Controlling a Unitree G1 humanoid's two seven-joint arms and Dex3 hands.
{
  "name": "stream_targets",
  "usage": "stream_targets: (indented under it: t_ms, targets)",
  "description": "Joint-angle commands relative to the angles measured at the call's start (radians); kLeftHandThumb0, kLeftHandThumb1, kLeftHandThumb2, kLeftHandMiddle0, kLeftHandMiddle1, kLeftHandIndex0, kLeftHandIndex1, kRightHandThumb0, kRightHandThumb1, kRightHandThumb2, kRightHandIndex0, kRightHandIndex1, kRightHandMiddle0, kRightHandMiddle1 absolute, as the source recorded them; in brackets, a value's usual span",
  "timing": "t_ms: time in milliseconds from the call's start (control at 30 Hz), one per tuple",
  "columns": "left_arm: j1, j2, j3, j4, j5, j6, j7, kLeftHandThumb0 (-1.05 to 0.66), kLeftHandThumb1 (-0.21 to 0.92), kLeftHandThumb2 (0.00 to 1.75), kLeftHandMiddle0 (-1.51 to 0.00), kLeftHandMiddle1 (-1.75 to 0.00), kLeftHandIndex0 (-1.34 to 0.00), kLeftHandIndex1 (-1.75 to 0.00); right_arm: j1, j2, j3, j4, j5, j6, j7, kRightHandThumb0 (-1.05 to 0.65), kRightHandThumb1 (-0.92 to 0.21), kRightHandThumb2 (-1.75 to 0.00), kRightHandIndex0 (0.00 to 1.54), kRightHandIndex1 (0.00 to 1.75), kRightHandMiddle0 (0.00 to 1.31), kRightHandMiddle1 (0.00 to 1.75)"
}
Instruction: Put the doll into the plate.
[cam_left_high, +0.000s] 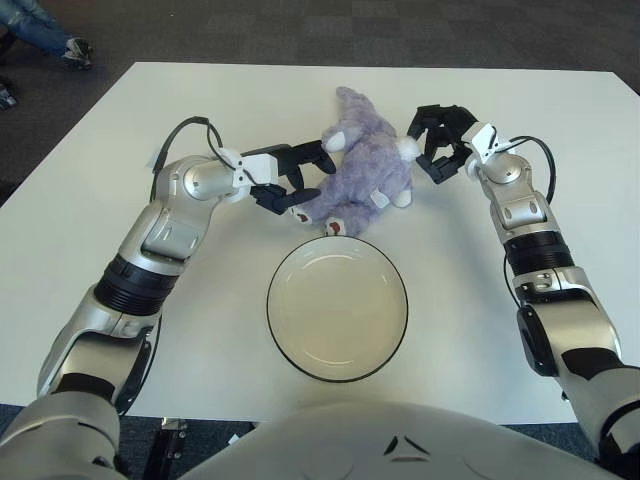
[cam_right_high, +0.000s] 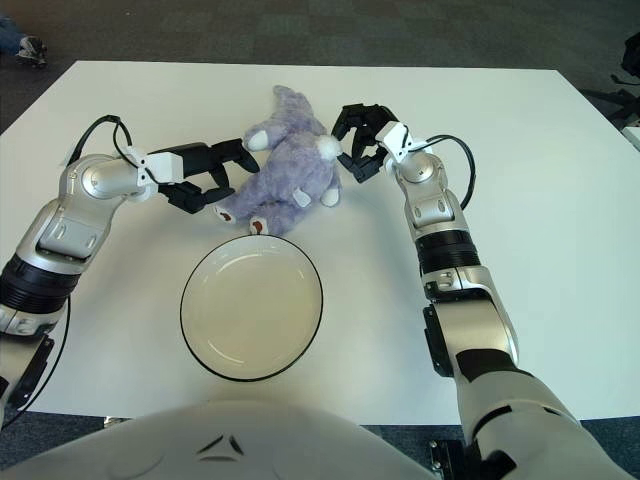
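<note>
A purple plush doll (cam_left_high: 362, 168) lies on the white table (cam_left_high: 120, 250), just beyond a round white plate (cam_left_high: 337, 312) with a dark rim. My left hand (cam_left_high: 296, 176) is at the doll's left side. Its fingers are spread, one just below the doll's arm and one by its foot, touching the fur. My right hand (cam_left_high: 432, 146) is at the doll's right side by the white tail, its fingers half curled and not closed around anything. The doll sits between both hands, outside the plate.
Dark carpet (cam_left_high: 300, 30) surrounds the table. A person's shoe (cam_left_high: 72, 50) shows at the far left beyond the table's edge. My own torso (cam_left_high: 330, 445) fills the bottom of the view.
</note>
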Motion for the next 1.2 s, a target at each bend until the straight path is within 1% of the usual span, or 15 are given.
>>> stream_targets:
  t_ms: [0, 233, 367, 467, 567, 700, 900, 1167]
  targets:
    - [-0.037, 0.031, -0.023, -0.006, 0.032, 0.007, -0.03, -0.99, 0.92, 0.75, -0.09, -1.36, 0.0, -1.0, -0.005, -0.002, -0.011, 0.002, 0.011, -0.007, -0.003, -0.01, -0.1, -1.45, 0.7, 1.75, 0.8, 1.39]
    - [-0.069, 0.039, -0.059, 0.032, 0.063, -0.008, -0.058, -0.96, 0.92, 0.72, -0.13, -1.27, 0.0, -0.92, -0.002, 0.001, -0.016, 0.005, 0.012, -0.015, -0.005, -0.01, -0.1, -1.45, 0.69, 1.75, 0.8, 1.4]
    - [-0.074, 0.037, -0.068, 0.052, 0.068, -0.023, -0.062, -0.95, 0.92, 0.72, -0.13, -1.26, 0.0, -0.9, -0.001, 0.002, -0.017, 0.005, 0.011, -0.018, -0.005, -0.01, -0.1, -1.45, 0.68, 1.75, 0.81, 1.39]
    - [-0.075, 0.036, -0.071, 0.064, 0.07, -0.036, -0.063, -0.96, 0.92, 0.72, -0.1, -1.28, 0.0, -0.89, 0.0, 0.001, -0.018, 0.006, 0.011, -0.019, -0.005, -0.01, -0.1, -1.45, 0.68, 1.75, 0.81, 1.39]
    - [-0.074, 0.031, -0.079, 0.086, 0.077, -0.064, -0.053, -0.96, 0.92, 0.73, -0.07, -1.3, 0.0, -0.89, 0.0, 0.001, -0.019, 0.007, 0.014, -0.02, 0.0, -0.01, -0.1, -1.45, 0.69, 1.75, 0.81, 1.4]
    - [-0.073, 0.03, -0.096, 0.122, 0.106, -0.125, -0.03, -1.0, 0.92, 0.76, -0.02, -1.34, 0.0, -0.88, 0.002, 0.002, -0.021, 0.0, 0.021, -0.015, 0.009, -0.01, -0.1, -1.45, 0.69, 1.75, 0.8, 1.4]
    - [-0.08, 0.023, -0.12, 0.184, 0.169, -0.208, 0.012, -1.04, 0.92, 0.82, -0.02, -1.33, 0.0, -0.84, 0.003, 0.002, -0.022, -0.003, 0.024, -0.008, 0.009, -0.01, -0.1, -1.45, 0.7, 1.75, 0.79, 1.4]
    - [-0.076, 0.016, -0.117, 0.207, 0.214, -0.247, 0.042, -1.05, 0.92, 0.88, -0.06, -1.24, 0.0, -0.85, 0.008, 0.001, -0.02, -0.012, 0.024, -0.001, 0.01, -0.01, -0.1, -1.45, 0.7, 1.75, 0.8, 1.39]
